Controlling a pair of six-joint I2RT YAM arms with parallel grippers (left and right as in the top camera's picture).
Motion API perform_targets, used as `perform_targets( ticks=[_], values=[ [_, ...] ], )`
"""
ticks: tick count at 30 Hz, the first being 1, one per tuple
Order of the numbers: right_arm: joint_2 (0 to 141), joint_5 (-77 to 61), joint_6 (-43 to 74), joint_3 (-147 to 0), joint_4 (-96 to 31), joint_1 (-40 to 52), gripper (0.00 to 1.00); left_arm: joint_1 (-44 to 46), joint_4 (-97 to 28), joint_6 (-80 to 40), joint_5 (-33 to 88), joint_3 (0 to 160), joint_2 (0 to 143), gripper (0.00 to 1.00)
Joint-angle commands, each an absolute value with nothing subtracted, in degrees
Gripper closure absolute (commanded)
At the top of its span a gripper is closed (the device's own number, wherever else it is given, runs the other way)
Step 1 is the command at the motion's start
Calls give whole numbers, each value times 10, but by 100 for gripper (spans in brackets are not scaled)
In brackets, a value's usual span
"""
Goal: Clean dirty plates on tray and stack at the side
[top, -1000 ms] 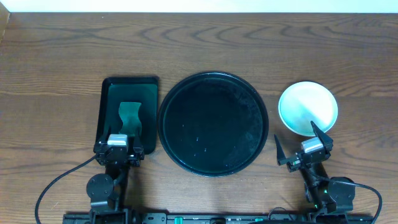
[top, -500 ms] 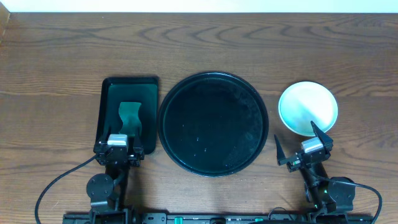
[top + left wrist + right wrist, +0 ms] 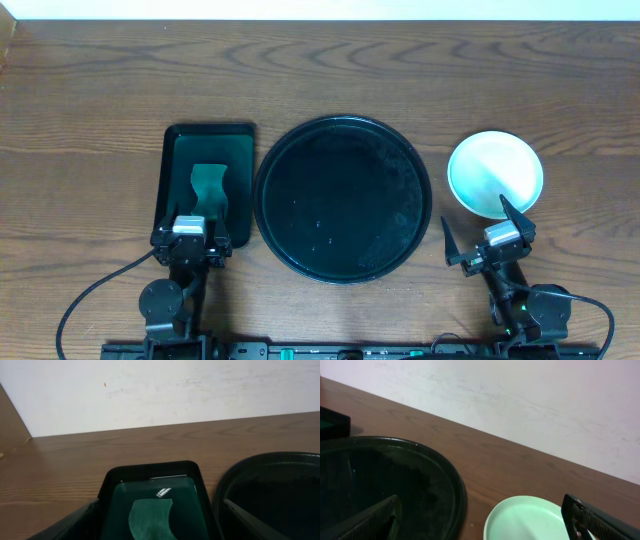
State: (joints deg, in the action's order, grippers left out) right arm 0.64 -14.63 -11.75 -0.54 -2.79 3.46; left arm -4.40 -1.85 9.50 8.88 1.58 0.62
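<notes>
The round black tray (image 3: pixel 343 199) lies in the middle of the table with no plate on it; it also shows in the left wrist view (image 3: pixel 270 490) and the right wrist view (image 3: pixel 395 480). The pale mint plates (image 3: pixel 495 173) sit to its right on the bare table, seen as one round shape; how many are stacked I cannot tell. The top plate (image 3: pixel 530 520) shows no smear. My right gripper (image 3: pixel 482 228) is open and empty just in front of the plates (image 3: pixel 485 527). My left gripper (image 3: pixel 192 236) is open and empty at the near end of the green tray (image 3: pixel 160 532).
A small rectangular dark green tray (image 3: pixel 207 140) lies left of the black tray, with a teal-green cloth (image 3: pixel 208 190) in it, also in the left wrist view (image 3: pixel 150 517). A pale wall rises behind the far table edge.
</notes>
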Motion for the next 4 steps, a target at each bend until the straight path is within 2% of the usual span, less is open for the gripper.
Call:
perform_targets(
  ticks=[1, 4],
  values=[
    [4, -150, -125, -3, -29, 31, 1, -45, -31, 103, 100, 2, 2, 26],
    [4, -150, -125, -3, -29, 31, 1, -45, -31, 103, 100, 2, 2, 26]
  ],
)
